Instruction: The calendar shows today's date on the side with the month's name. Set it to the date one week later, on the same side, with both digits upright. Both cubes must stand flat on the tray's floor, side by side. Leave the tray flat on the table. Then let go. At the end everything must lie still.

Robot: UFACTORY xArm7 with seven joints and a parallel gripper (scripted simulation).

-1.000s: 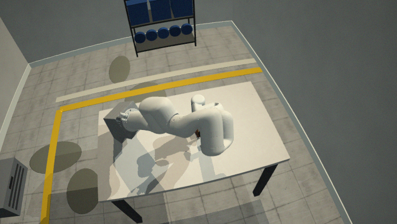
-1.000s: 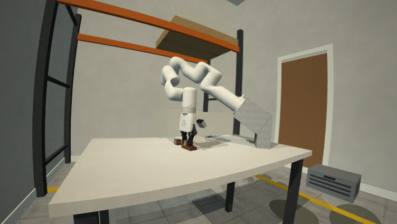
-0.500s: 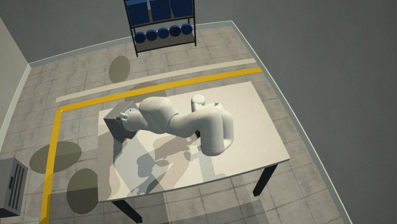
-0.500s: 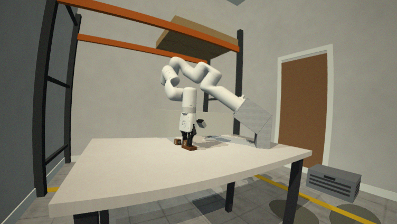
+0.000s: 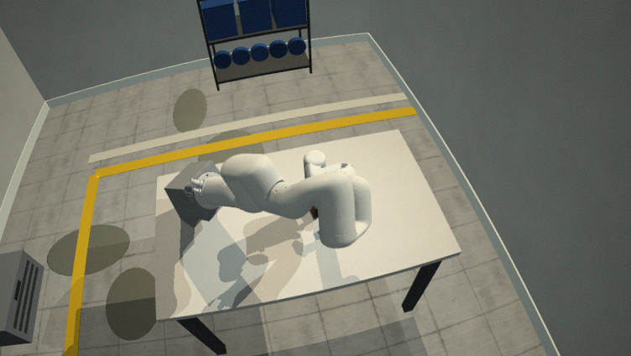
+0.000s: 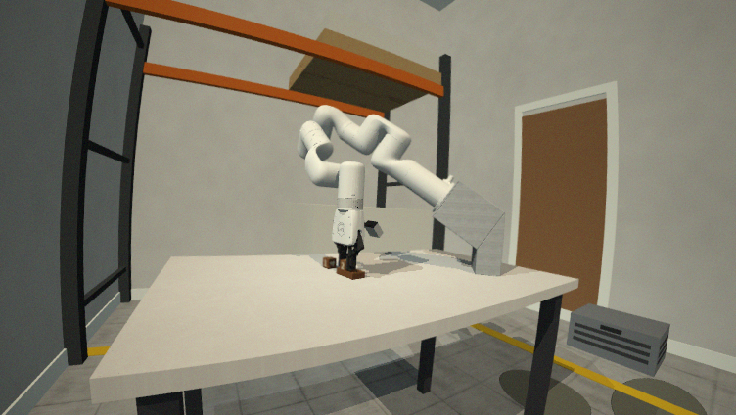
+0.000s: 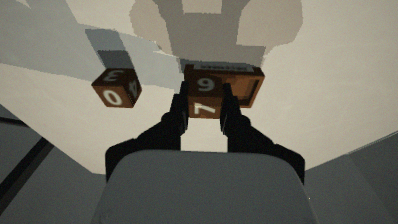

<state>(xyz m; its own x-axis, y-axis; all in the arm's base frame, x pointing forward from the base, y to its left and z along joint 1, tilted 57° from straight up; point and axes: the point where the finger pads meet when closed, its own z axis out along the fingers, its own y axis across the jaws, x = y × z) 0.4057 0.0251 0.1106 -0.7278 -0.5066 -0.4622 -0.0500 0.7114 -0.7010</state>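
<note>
In the wrist view my gripper (image 7: pixel 205 93) is shut on a brown digit cube (image 7: pixel 205 95) that sits in the left part of the brown tray (image 7: pixel 254 87). This cube shows a 9 or 6 on top and a 7 on the near face. The tray's right half is empty. A second brown cube (image 7: pixel 117 88) lies on the table to the left of the tray, showing a 0 on its near face. In the exterior view the gripper (image 6: pixel 349 261) stands upright over the tray (image 6: pixel 355 274), with the loose cube (image 6: pixel 327 262) beside it. In the top view the arm hides the tray and cubes.
The white table (image 6: pixel 267 309) (image 5: pixel 397 207) carries the grey arm base block (image 6: pixel 479 226) (image 5: pixel 190 194) at one end. A metal rack with orange beams (image 6: pixel 103 155) stands behind the table. A grey box (image 6: pixel 618 337) lies on the floor.
</note>
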